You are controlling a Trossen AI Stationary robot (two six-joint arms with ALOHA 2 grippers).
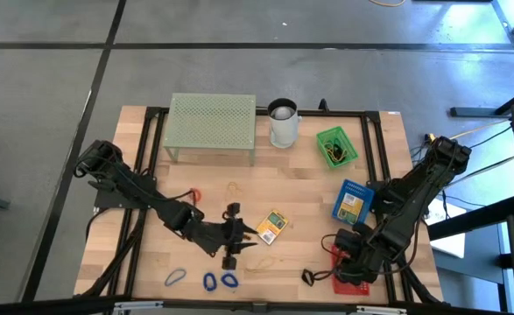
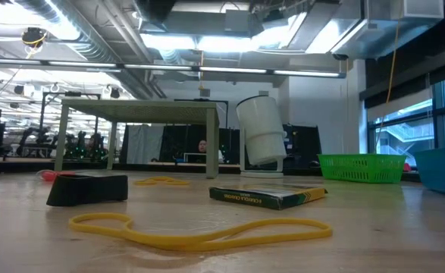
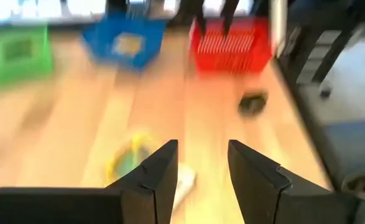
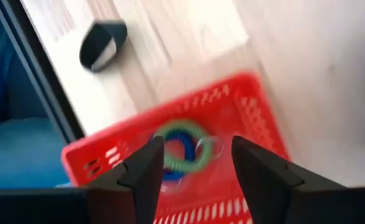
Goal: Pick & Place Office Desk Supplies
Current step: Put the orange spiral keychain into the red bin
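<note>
Loose office supplies lie on the wooden table: a yellow card pack (image 1: 272, 226), a yellow rubber band (image 2: 199, 231), blue bands (image 1: 210, 281), black binder clips (image 1: 232, 210) (image 4: 102, 45). My left gripper (image 3: 201, 174) hovers open near the card pack, at the table's near middle (image 1: 236, 238). My right gripper (image 4: 198, 168) stands open, pointing down over the red basket (image 4: 232, 106) at the near right. A green band over a blue band (image 4: 182, 146) shows inside the basket below its fingers.
A blue basket (image 1: 353, 201) and a green basket (image 1: 336, 146) sit on the right side. A white cup (image 1: 283, 122) and a pale green mesh stand (image 1: 212, 125) stand at the far edge. A black frame (image 1: 375, 157) runs around the board.
</note>
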